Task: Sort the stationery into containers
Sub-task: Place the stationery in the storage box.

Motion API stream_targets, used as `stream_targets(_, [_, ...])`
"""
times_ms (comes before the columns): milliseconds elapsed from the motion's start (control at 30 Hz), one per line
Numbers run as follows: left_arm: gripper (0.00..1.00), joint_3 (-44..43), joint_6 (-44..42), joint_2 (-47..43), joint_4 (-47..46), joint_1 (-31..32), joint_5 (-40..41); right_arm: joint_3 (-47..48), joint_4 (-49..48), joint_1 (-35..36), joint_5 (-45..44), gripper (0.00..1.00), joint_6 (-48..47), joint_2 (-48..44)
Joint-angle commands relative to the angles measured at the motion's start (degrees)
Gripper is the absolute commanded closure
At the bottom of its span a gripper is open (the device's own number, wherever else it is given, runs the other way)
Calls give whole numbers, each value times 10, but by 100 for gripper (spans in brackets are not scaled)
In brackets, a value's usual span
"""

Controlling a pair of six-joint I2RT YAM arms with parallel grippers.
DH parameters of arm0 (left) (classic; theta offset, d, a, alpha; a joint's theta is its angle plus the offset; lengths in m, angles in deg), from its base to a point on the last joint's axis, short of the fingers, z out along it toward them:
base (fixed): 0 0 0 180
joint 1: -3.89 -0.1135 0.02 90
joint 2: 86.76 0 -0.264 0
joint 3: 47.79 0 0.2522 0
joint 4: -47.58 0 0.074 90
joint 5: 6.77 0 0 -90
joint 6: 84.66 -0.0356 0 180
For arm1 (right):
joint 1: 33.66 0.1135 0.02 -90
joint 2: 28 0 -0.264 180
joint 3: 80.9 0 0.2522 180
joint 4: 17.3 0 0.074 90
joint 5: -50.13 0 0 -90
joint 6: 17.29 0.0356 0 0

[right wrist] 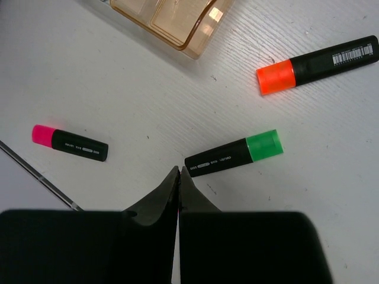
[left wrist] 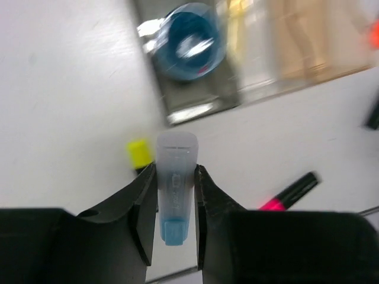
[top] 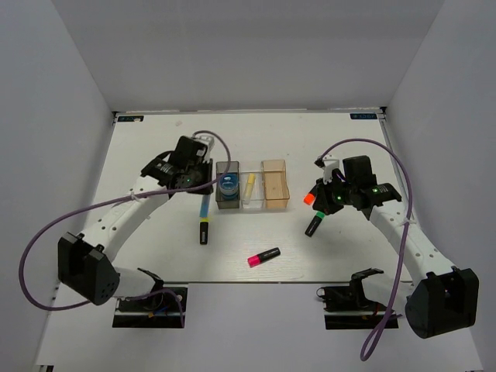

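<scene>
- The left gripper (left wrist: 176, 173) is clamped on the blue pen (left wrist: 176, 151). One finger presses each side of the barrel, and the pale cap end sticks out past the tips.
- A yellow highlighter (top: 204, 233) lies on the table (top: 155, 147) just beside that pen end (from the wrist only its yellow cap shows clearly).
- The three bins stand in a joined row right of the left gripper: grey bin (top: 219, 203), clear bin (top: 242, 203), orange bin (top: 275, 203).
- The tape roll (top: 228, 185) sits inside the grey bin.
- A yellow pen (top: 250, 185) lies inside the clear bin, lengthwise.
- The right gripper (right wrist: 179, 177) holds nothing, its fingers pressed together tip to tip.
- The green highlighter (right wrist: 234, 154) lies flat on the table just beyond those tips, apart from them.
- The orange highlighter (right wrist: 317, 62) lies a little farther out, behind the green one and right of the orange bin.
- The pink highlighter (top: 264, 256) lies alone near the table's front edge, well apart from both grippers.
</scene>
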Motion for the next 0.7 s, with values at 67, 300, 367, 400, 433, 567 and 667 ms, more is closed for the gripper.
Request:
stream_targets(67, [100,-137,41,110,-58,79,16,4,-6,-2,-15,100,-9,-13])
stream_targets(300, [100,-327,30,317,-96,108,85,-1,-10,-3,-22,99,-10,-19])
stream_targets(367, [100,-387,24,373,-95,109,95,-1,-10,-2,-25,91,-11,-17])
stream_targets(400, [100,-401,24,388,-91,108,98,-2,-12,-1,-25,83,-10,-16])
stream_targets(433, [100,-434,15,400,-72,109,101,-2,-10,-1,-26,75,-11,-17])
stream_targets(567, [83,-459,14,449,-61,107,103,-2,-12,0,-39,38,-12,-11])
stream_targets(667, [42,-426,12,437,-85,105,102,-1,-17,-2,-73,27,-4,-2])
